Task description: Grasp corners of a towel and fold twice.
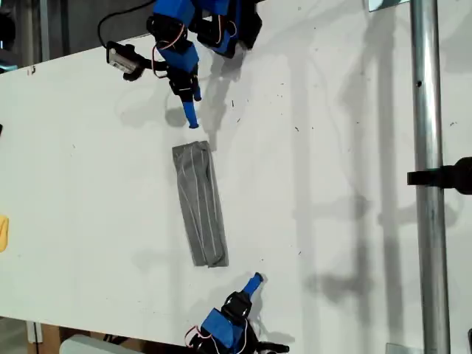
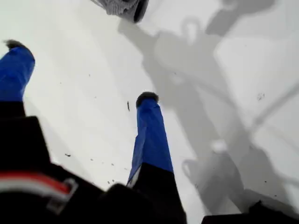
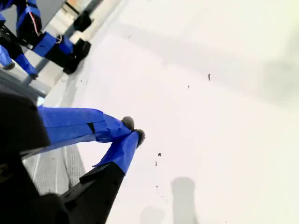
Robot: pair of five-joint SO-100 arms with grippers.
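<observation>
My first gripper (image 2: 80, 71) hangs over bare table (image 1: 332, 184) with jaws wide apart and empty; the towel (image 1: 199, 206) begins just ahead of them, a narrow strip running away. My second gripper (image 3: 133, 129) is pinched together on nothing, beside the strip's far end. Both folds look done, so the next move is probably to grip the strip's near end.

Bright, even light floods the white matte table (image 1: 332, 184), nearly washing it out in the second wrist view; soft grey shadows of arms and the vertical metal pole (image 1: 429, 184) streak the exterior view's right half; both wrist views are blurred, their near black housings unfocused.
</observation>
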